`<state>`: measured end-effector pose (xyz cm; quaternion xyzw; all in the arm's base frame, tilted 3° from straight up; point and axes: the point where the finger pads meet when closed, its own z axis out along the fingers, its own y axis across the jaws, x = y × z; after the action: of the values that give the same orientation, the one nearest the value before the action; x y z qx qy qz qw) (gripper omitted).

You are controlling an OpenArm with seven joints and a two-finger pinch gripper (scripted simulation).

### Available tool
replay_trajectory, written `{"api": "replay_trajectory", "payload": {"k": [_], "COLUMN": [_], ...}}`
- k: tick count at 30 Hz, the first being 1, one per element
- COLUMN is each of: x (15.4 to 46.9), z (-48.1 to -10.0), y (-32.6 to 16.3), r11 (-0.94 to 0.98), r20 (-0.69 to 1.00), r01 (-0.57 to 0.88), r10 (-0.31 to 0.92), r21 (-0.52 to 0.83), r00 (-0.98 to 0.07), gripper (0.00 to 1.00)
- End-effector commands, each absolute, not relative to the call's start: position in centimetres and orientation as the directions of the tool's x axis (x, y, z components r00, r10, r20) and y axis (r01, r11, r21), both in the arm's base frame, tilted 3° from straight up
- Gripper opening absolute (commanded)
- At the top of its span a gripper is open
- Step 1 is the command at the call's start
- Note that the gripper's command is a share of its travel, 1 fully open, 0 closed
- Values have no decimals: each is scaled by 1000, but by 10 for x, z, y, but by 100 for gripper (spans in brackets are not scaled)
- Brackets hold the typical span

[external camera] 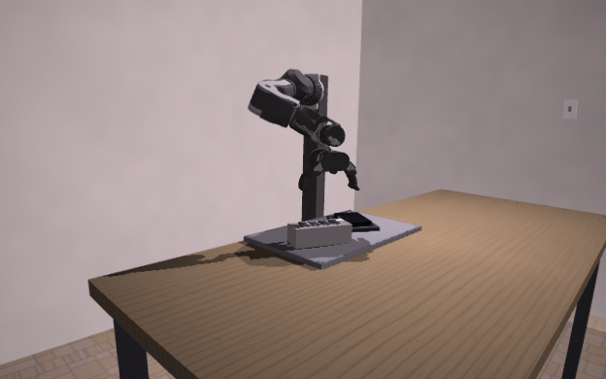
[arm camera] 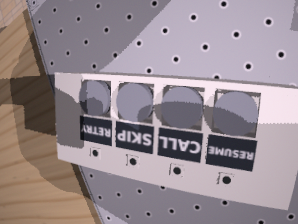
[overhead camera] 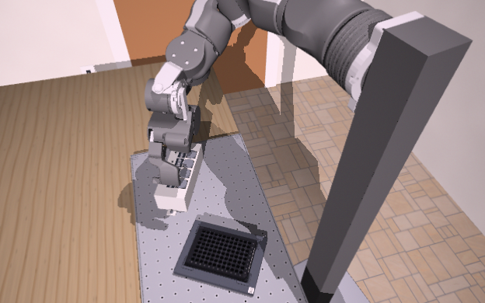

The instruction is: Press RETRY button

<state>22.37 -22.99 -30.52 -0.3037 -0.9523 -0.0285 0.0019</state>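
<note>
Claw (external camera: 328, 182): the fingers are standing spread to their widest and gripping nothing. It is hanging above the PANEL (arm camera: 166, 171), well short of touching it.

Step in hand, as I judge it: lining up over the RETRY button (arm camera: 95, 98).
- In the wrist view the printed names are reading upside down. RETRY is sitting at the left end of the row, then the SKIP button (arm camera: 135, 102), the CALL button (arm camera: 181, 106) and the RESUME button (arm camera: 234, 112).
- All four lamps, RETRY lamp (arm camera: 93, 152) included, are looking dark.
- You are working with wide fingers, so pick one fingertip as the presser. Centre it on RETRY and bias it toward the panel's free end, away from SKIP.
- Come straight down, since a sideways slide risks a press on SKIP that nothing undoes.

Materials: the PANEL is a pale, matte rectangular box, and its buttons are flat grey discs set in square recesses. It is resting on a grey perforated breadboard (overhead camera: 233, 175) on the wood-grain table (external camera: 437, 292). The black 96-well plate C15 (overhead camera: 221, 252) is sitting in the dark plate nest N1 (overhead camera: 186, 268), apart from the PANEL.
</note>
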Motion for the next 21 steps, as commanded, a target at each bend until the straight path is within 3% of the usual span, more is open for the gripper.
{"api": "replay_trajectory", "payload": {"k": [1,21], "x": [226,213], "z": [-304,-312], "y": [-230,-227], "r11": [811,813], "r20": [13,20], "r01": [582,579], "r10": [582,579], "r21": [60,55], "r00": [-813,-815], "gripper": [100,100]}}
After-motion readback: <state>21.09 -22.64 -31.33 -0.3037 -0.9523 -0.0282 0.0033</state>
